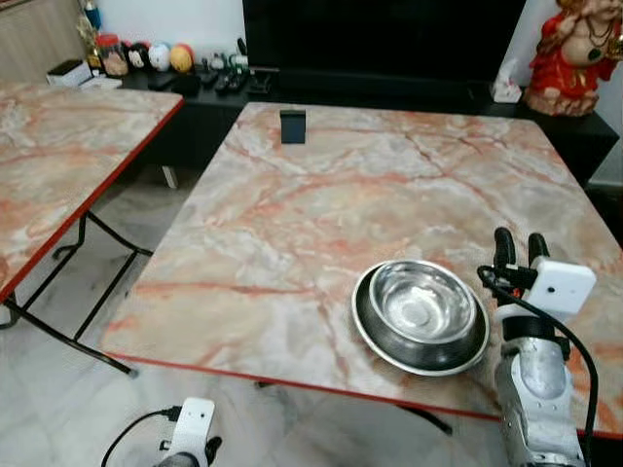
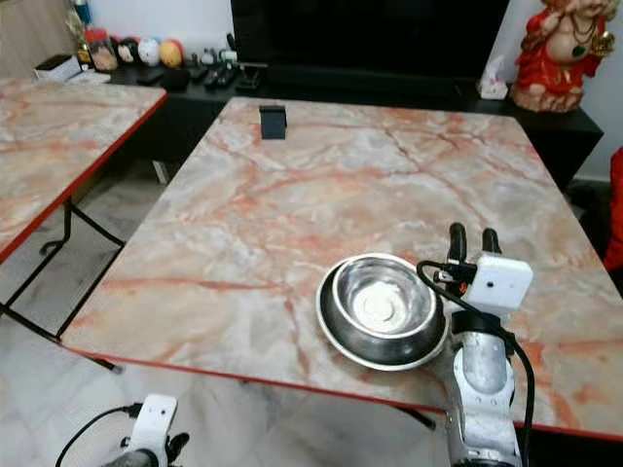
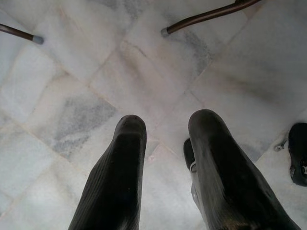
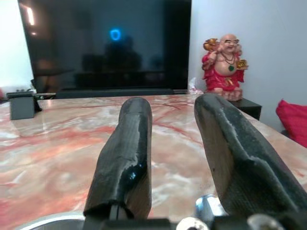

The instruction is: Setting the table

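One steel bowl (image 1: pixel 421 314) sits inside a steel plate (image 1: pixel 375 336) on the marble table (image 1: pixel 321 204), near its front edge w/ red trim. Right gripper (image 1: pixel 520 251) hovers just beside the bowl, on its right, fingers (image 4: pixel 125 158) apart, nothing between them. Small black stand (image 1: pixel 292 126) is well apart from the bowl, toward the table's far edge. Red figurine (image 1: pixel 576 53) stands beyond the bowl, past the far right corner. Left gripper (image 3: pixel 165 125) hangs low over the floor (image 3: pixel 72 86), below the bowl's level, fingers apart, empty.
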Controlling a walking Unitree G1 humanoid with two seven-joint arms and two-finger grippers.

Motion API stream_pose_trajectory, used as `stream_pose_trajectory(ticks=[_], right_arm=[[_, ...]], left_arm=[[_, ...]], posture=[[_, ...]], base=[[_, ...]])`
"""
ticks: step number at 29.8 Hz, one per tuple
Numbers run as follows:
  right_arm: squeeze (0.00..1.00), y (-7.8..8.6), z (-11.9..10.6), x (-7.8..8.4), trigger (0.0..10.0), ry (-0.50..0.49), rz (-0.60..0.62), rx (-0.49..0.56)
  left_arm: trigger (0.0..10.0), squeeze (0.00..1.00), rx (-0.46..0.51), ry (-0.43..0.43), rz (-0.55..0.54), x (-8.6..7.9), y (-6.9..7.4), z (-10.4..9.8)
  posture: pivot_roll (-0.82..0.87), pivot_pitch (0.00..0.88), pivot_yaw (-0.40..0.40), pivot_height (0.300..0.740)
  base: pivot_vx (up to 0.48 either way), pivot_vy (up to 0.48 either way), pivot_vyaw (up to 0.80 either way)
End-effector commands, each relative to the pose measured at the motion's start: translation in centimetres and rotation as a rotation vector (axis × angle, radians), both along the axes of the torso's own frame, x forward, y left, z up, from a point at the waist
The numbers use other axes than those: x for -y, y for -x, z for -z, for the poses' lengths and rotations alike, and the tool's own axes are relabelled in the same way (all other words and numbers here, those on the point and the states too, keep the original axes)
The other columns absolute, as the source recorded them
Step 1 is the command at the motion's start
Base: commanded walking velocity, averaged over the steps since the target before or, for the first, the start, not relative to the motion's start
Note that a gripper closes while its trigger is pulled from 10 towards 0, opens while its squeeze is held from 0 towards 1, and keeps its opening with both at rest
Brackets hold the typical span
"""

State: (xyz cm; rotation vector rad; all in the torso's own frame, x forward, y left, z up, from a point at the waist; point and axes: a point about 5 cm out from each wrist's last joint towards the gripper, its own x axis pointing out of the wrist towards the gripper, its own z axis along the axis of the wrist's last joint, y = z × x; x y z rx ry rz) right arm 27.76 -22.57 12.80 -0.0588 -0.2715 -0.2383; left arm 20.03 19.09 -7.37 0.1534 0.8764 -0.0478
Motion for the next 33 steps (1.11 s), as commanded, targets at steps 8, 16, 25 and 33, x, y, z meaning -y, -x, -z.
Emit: stream_pose_trajectory(ticks=[8,16,25,33], right_arm=[[0.0,-0.4,-0.2,-0.3,10.0,-0.004,-0.005,0.018],[0.0,-0.5,-0.3,-0.5,10.0,-0.006,-0.006,0.024],[0.0,-0.7,-0.6,-0.6,10.0,-0.009,-0.001,0.035],[0.0,-1.4,-1.4,-1.5,10.0,0.003,-0.022,0.057]], left_arm=[[10.0,0.0,0.021,-0.003,0.018,0.0,-0.8,-0.4],[10.0,0.0,0.03,-0.002,0.032,0.3,-1.1,-0.6],[10.0,0.0,0.045,-0.005,0.034,0.3,-1.6,-0.9],[10.0,0.0,0.061,-0.001,0.008,0.3,-1.9,-1.1]], posture=[[-0.04,0.0,-0.004,0.731],[-0.04,0.0,0.004,0.731],[-0.05,0.0,0.007,0.731],[-0.04,0.0,0.007,0.731]], base=[[0.0,0.409,0.0],[0.0,0.409,0.0],[0.0,0.41,0.0],[0.0,0.409,0.0]])
